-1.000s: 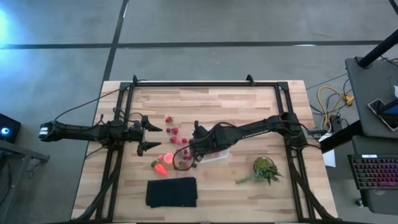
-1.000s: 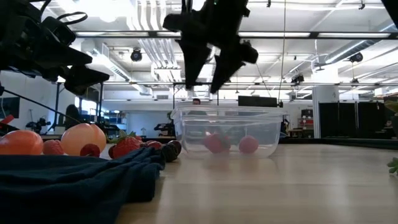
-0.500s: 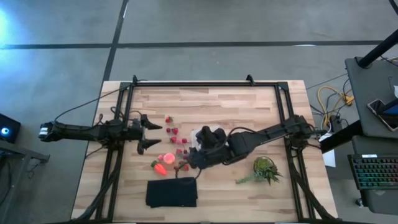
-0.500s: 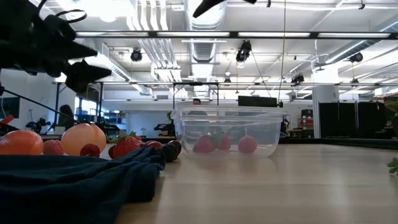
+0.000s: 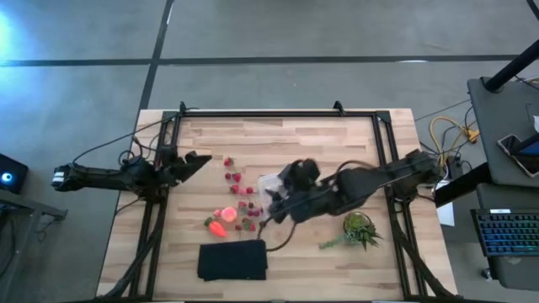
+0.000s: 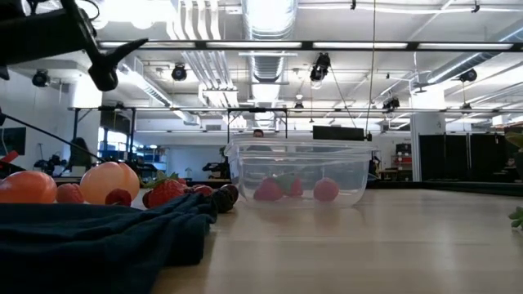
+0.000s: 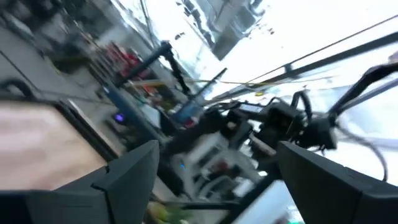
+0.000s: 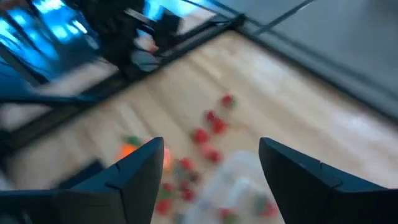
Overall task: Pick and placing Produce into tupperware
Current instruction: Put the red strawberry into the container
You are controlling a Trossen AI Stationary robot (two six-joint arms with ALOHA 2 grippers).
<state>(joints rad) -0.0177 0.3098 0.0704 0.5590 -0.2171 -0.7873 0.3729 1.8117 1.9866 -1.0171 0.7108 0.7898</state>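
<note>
Tupperware (image 5: 271, 187) partly under right arm

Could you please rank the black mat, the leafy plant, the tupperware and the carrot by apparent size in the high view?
1. Mat
2. Plant
3. Tupperware, partly hidden by the right arm, so unsure against the plant
4. Carrot

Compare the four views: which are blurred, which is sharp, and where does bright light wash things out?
Left wrist view: heavily smeared, with white glare across the top, its own fingers dark. Right wrist view: blurred, produce reduced to red blobs. Low view: sharp on the tupperware, bright ceiling lights above it. High view: evenly lit, mostly clear, with the right arm slightly blurred.
</note>
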